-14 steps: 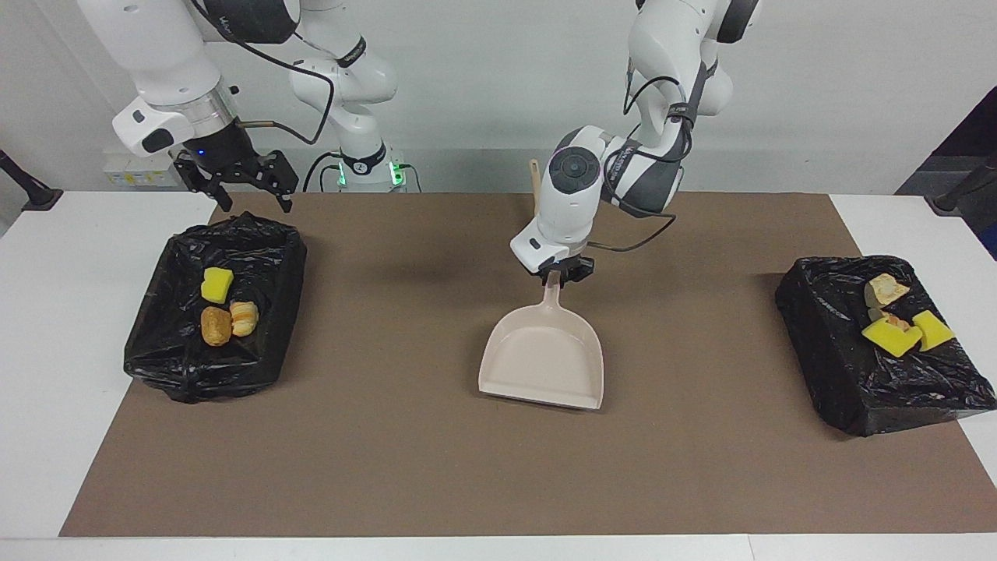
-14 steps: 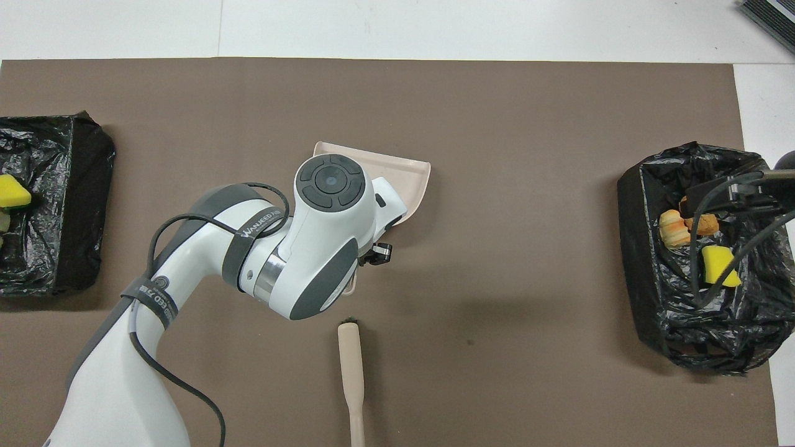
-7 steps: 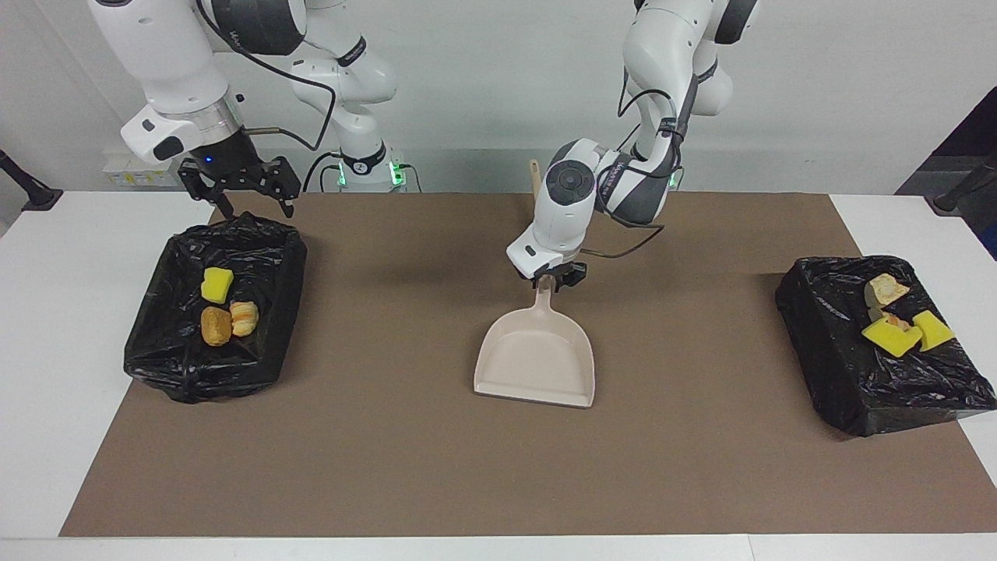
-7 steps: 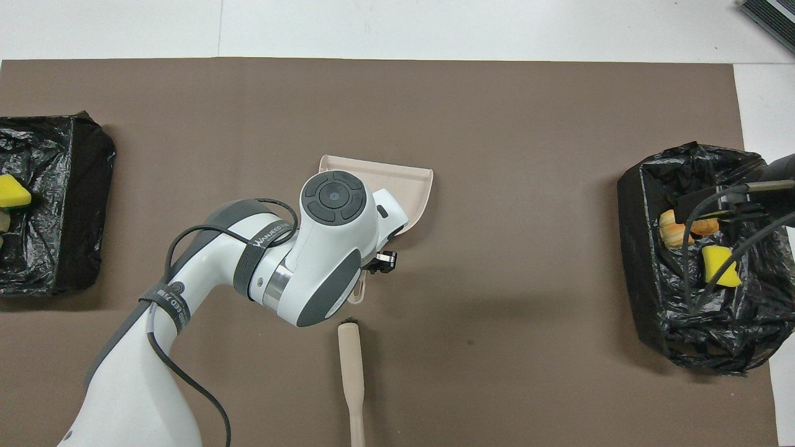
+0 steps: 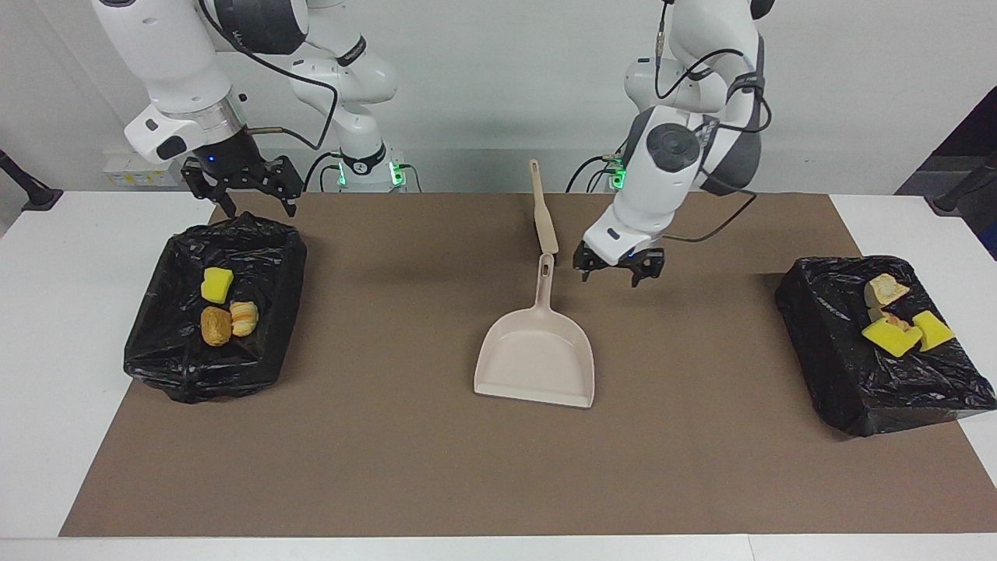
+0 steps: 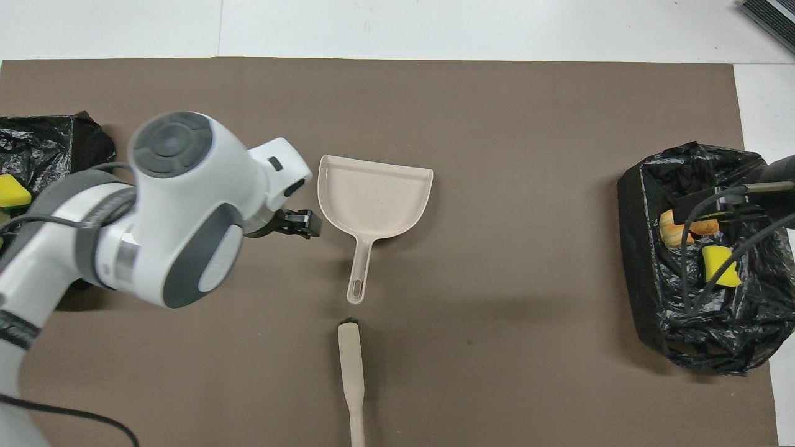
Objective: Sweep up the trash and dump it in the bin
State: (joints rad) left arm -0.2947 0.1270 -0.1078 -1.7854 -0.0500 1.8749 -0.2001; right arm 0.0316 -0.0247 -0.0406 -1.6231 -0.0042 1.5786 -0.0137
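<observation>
The trash lies in two black-bagged bins. In the bin [image 5: 156,343] at the right arm's end are a yellow sponge chunk [image 5: 216,285] and two bread pieces [image 5: 216,326]. The bin [image 5: 826,343] at the left arm's end holds yellow sponge chunks [image 5: 892,336] and a bread scrap [image 5: 884,290]. A beige dustpan [image 5: 537,358] lies flat mid-mat with its handle toward the robots. My left gripper [image 5: 616,273] hangs open and empty beside that handle, toward the left arm's end. My right gripper [image 5: 257,204] is open and empty over the robot-side rim of its bin.
A beige brush [image 5: 543,210] lies on the brown mat [image 5: 389,467], nearer to the robots than the dustpan and almost in line with its handle. In the overhead view the left arm covers part of the bin [image 6: 49,143] at its end.
My left gripper opened, let go of the dustpan handle and swung away toward the left arm's end. The dustpan came down flat on the mat. The right gripper barely moved.
</observation>
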